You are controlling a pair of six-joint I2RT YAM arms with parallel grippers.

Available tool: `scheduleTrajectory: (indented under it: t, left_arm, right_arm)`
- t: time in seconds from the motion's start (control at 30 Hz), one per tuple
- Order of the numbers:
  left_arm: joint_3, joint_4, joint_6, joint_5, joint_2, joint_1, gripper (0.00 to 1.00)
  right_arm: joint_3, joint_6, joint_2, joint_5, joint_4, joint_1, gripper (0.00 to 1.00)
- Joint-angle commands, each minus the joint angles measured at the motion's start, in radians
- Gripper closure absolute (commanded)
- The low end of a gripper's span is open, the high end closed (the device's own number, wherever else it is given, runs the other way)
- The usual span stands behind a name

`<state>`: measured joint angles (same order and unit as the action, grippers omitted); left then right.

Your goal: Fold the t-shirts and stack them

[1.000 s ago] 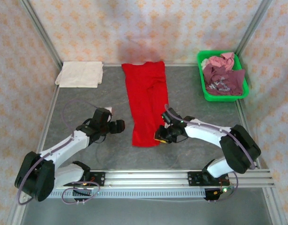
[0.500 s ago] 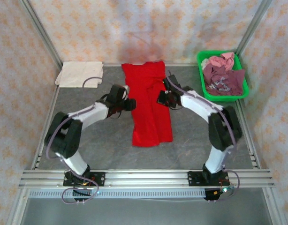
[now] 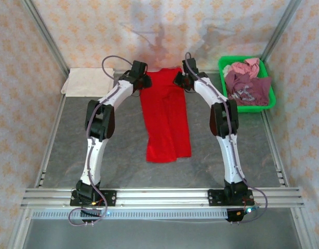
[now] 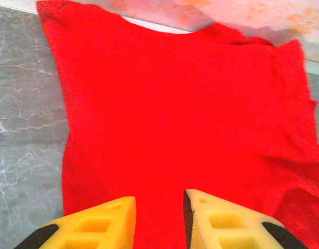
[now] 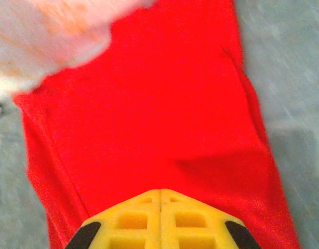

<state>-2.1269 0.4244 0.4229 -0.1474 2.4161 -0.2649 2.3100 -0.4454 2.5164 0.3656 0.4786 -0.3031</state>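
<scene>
The bright red t-shirt point(image 3: 167, 119) lies flat as a long narrow strip down the middle of the table. Both arms reach to its far end. My left gripper point(image 3: 144, 82) hovers at the shirt's far left corner. In the left wrist view its jaws point(image 4: 159, 207) stand a little apart over red cloth point(image 4: 175, 104), with nothing pinched. My right gripper point(image 3: 178, 80) is at the far right corner. Its fingers point(image 5: 160, 194) are pressed flat together above the red cloth point(image 5: 149, 114), with no fabric seen between them. A folded cream-white t-shirt point(image 3: 88, 81) lies at the back left.
A green basket point(image 3: 225, 98) at the back right holds crumpled maroon point(image 3: 246, 87) and pink point(image 3: 248, 66) tees. The patterned back wall stands just behind both grippers. The metal rail point(image 3: 159, 196) runs along the near edge.
Both arms have swung from the shirt's near end to its far end by the back wall. The left jaws have narrowed and the right jaws have shut. The shirt lies as before.
</scene>
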Motion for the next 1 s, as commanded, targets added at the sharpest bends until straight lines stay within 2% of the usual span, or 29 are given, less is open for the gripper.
scheduleTrajectory:
  t: [0.0,0.07,0.2,0.37,0.43,0.53,0.73,0.9,0.97]
  left_arm:
    - [-0.097,0.154,0.054,0.061,0.086,0.014,0.69]
    - [-0.141,0.155,0.07,0.059,0.13,0.015,0.69]
    - [-0.326,0.222,0.077,0.024,0.264,0.018,0.69]
    - [-0.516,0.218,0.064,-0.091,0.406,0.019,0.67]
    - [-0.526,0.172,0.065,-0.116,0.429,0.022,0.64]
    - [-0.531,0.102,0.09,-0.161,0.453,0.036,0.63]
    - [-0.6,0.05,0.091,-0.202,0.457,0.076,0.57]
    - [-0.62,0.097,0.077,-0.249,0.325,0.102,0.38]
    - [-0.58,0.151,0.042,-0.244,0.222,0.097,0.37]
  right_arm:
    - [0.285,-0.02,0.187,0.077,0.085,-0.005,1.0]
    - [0.404,-0.051,0.282,0.084,0.102,-0.003,1.0]
    - [0.325,-0.13,0.293,0.055,-0.001,0.004,1.0]
    - [0.297,-0.166,0.285,0.04,0.016,0.007,1.0]
    - [0.243,-0.203,0.263,0.014,0.009,0.009,1.0]
    - [0.13,-0.266,0.224,0.031,-0.109,0.012,1.0]
    - [0.285,-0.254,0.248,0.087,-0.054,0.015,1.0]
    - [0.22,-0.184,0.061,0.143,-0.024,0.013,0.78]
    - [0.126,-0.128,-0.056,0.156,0.005,0.008,0.74]
